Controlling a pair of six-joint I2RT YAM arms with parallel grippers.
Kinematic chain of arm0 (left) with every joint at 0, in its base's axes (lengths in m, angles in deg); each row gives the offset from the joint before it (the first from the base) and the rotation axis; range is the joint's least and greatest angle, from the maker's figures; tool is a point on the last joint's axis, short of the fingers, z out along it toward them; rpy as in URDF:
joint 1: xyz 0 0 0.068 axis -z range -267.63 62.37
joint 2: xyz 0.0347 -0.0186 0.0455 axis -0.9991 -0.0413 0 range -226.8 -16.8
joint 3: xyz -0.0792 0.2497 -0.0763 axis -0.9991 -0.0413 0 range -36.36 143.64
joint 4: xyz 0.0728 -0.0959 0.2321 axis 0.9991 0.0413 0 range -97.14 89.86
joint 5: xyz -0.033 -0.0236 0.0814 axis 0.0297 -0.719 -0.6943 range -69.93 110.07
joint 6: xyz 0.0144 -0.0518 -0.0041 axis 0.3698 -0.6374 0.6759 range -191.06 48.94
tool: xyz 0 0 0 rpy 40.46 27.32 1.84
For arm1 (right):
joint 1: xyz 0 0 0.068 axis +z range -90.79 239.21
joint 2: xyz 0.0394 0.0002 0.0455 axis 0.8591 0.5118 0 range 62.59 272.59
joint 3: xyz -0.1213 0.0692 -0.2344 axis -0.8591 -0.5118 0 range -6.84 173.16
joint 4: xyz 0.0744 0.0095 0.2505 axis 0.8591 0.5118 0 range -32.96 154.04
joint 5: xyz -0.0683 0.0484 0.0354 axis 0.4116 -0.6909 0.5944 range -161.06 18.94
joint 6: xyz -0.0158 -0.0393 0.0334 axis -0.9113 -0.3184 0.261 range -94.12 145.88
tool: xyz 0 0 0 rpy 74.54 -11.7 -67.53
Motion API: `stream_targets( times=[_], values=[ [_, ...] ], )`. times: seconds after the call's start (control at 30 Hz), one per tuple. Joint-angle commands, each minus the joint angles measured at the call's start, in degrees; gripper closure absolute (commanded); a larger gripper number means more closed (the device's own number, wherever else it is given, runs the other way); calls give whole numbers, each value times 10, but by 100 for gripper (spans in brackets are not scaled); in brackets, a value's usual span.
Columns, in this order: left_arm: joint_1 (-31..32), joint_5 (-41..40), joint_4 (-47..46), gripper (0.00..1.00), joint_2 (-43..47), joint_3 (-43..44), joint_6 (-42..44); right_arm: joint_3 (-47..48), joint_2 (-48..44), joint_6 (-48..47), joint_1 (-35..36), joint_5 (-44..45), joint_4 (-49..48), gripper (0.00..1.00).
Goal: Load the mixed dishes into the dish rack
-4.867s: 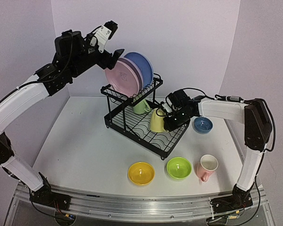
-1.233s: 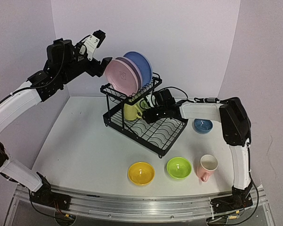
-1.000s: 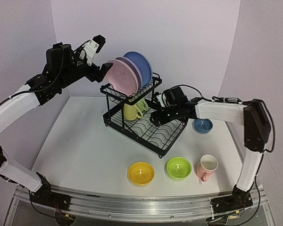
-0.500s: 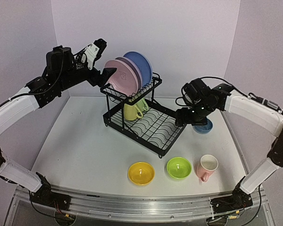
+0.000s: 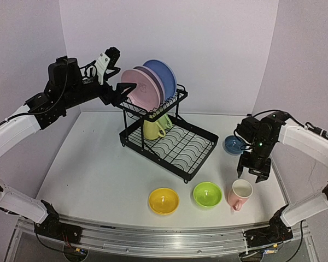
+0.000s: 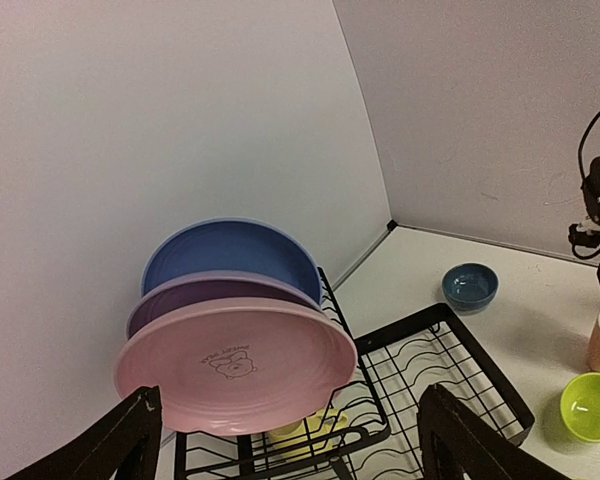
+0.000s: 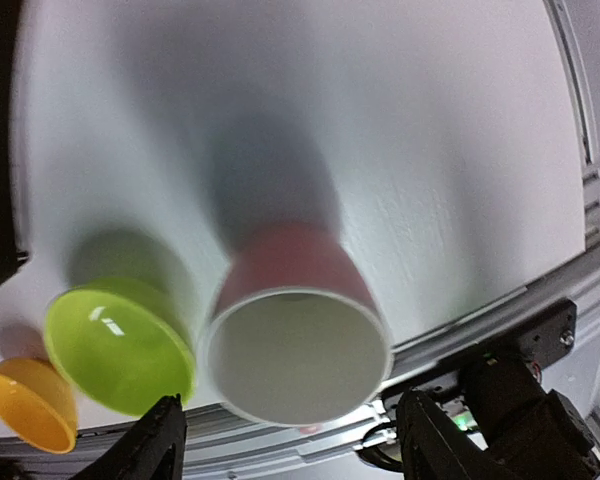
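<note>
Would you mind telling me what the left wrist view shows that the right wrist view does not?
Only the left wrist view shows the pink plate, lavender plate and blue plate standing in the dish rack, plus the blue bowl. Only the right wrist view shows the yellow bowl. Both show the pink mug and the lime bowl.

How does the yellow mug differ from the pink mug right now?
The yellow mug sits in the dish rack's lower tray, under the upper shelf; the pink mug stands on the table. The pink mug is upright, mouth up; the yellow mug's pose is unclear. The open right tool hovers over the pink mug, not the yellow mug. Both have a handle.
</note>
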Motion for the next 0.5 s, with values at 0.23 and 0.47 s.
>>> stream_targets(
  times=[0.23, 0.47],
  values=[
    [-2, 11, -10, 13, 25, -3, -10, -90, -52, 21, -44, -55, 121, 39],
    [-2, 7, -6, 13, 20, 7, -5, -156, -60, 13, -80, -38, 42, 54]
  ],
)
